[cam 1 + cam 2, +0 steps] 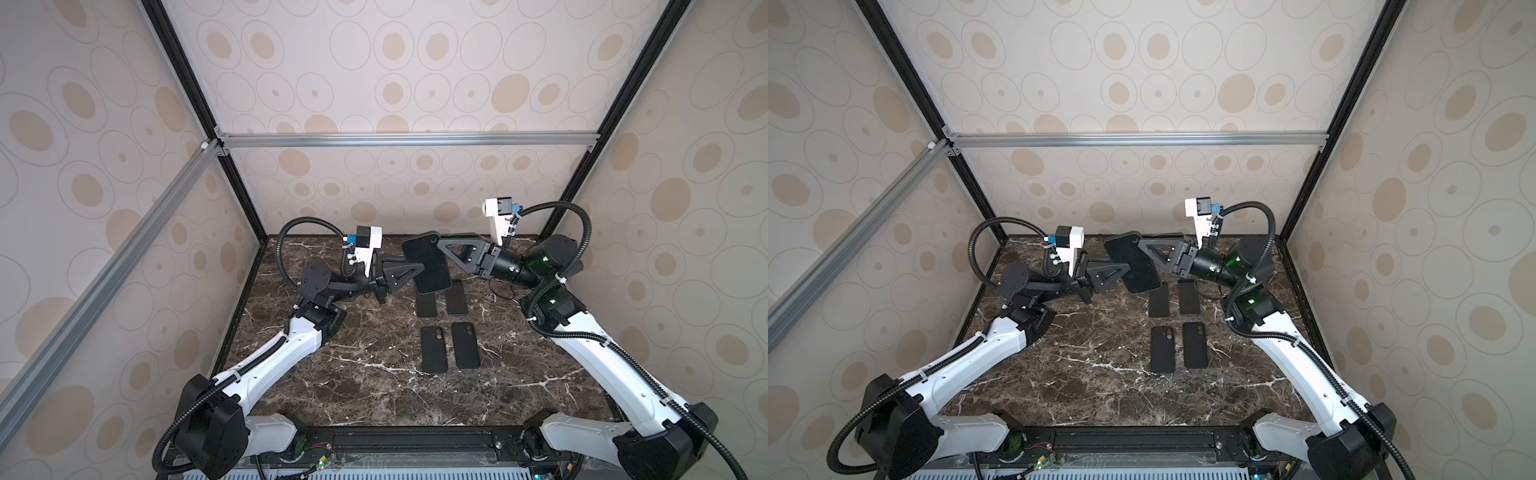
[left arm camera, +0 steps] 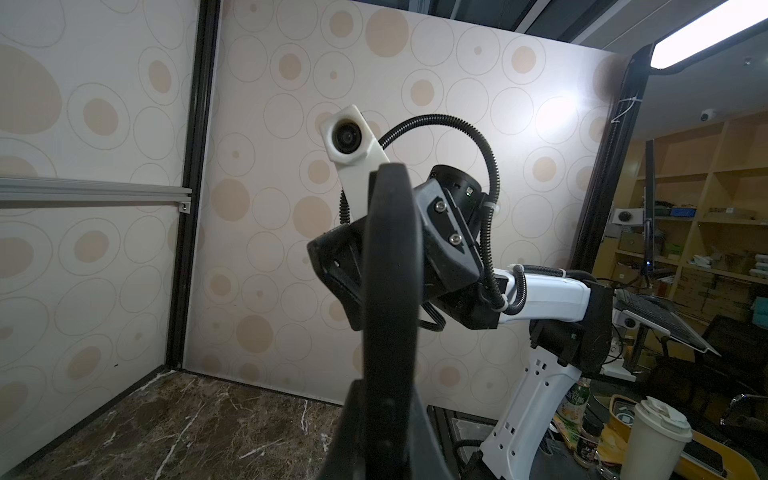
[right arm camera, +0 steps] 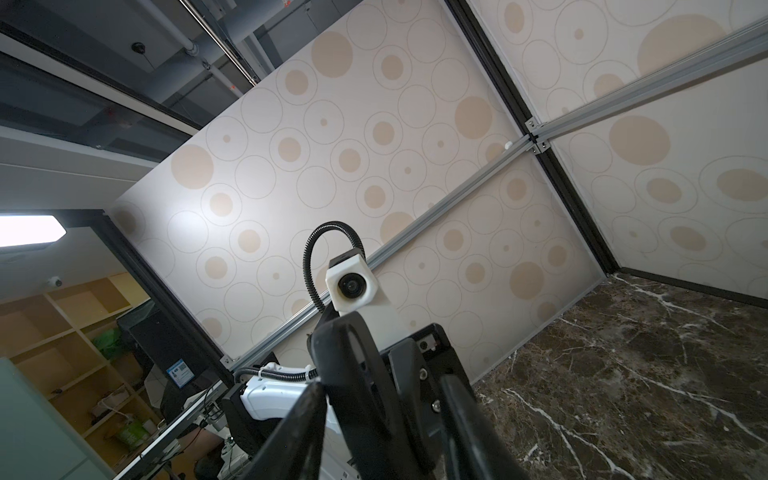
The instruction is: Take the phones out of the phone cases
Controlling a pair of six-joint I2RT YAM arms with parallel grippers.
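A black phone case (image 1: 427, 262) (image 1: 1133, 262) hangs tilted in the air above the back of the table, its back facing both top views. The phone is hidden behind that back. My left gripper (image 1: 410, 269) (image 1: 1124, 271) comes in from the left and is shut on the case's long edge. In the left wrist view the case (image 2: 390, 270) stands edge-on between the closed fingers. My right gripper (image 1: 439, 245) (image 1: 1140, 243) sits at the case's upper right corner. In the right wrist view its jaws stand apart around the case (image 3: 353, 374), with a gap showing beside one finger (image 3: 461, 415).
On the dark marble table (image 1: 353, 374), under the held case, lie two bare dark phones (image 1: 427, 306) (image 1: 457, 300). Nearer the front lie two empty black cases (image 1: 434, 350) (image 1: 465, 345). Patterned walls with metal rails close in the left, right and back.
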